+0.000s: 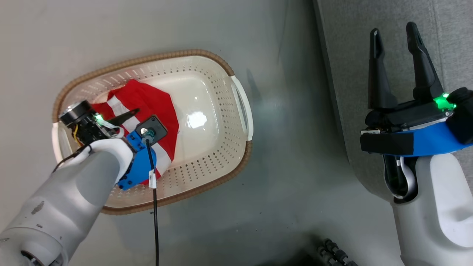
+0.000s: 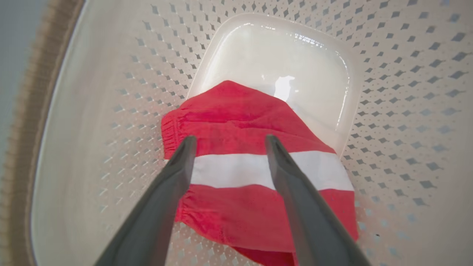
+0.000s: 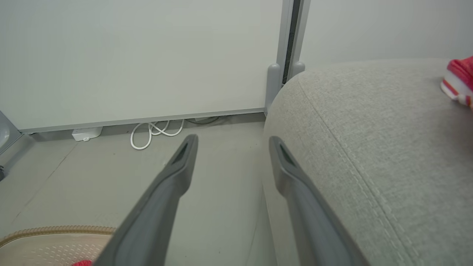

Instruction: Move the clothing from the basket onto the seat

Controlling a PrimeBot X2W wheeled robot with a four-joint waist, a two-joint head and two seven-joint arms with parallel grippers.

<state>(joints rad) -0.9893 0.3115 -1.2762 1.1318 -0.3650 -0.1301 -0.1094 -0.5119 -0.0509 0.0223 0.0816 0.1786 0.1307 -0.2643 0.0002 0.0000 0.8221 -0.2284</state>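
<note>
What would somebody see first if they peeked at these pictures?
The bright red garment with its white stripe jumps out, lying in the cream basket on the floor. The left gripper points down at it, fingers spread open. Off to the right, the right gripper hangs open by the edge of the grey seat, where another red piece lies.

A pale grey wall panel (image 3: 140, 55) spans the upper left; below it, a grey floor (image 3: 92, 173) carries a coiled white cable (image 3: 155, 131).
</note>
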